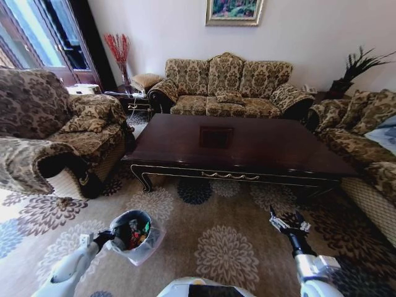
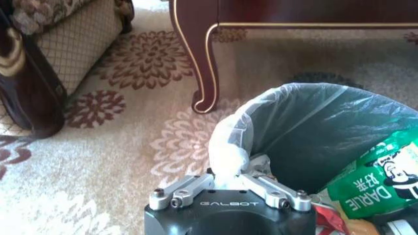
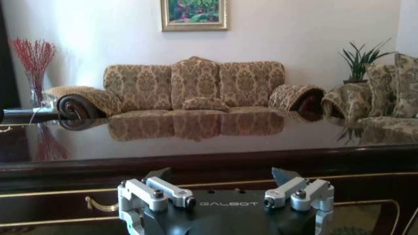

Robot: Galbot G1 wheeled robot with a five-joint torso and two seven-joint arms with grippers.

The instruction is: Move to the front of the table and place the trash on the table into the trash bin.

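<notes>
The worktop (image 1: 247, 148) is a long, dark, glossy wooden piece with curved legs and a gold ornament along its front apron. Its polished surface mirrors the sofa and the wall behind it. It stands on a patterned carpet (image 1: 216, 229) of beige ground with large flower medallions in cream and dark brown. On the carpet, near the worktop's front left leg, sits the trash bin (image 1: 133, 235), lined with a translucent plastic bag and holding a green packet (image 2: 375, 178) among other items.
</notes>
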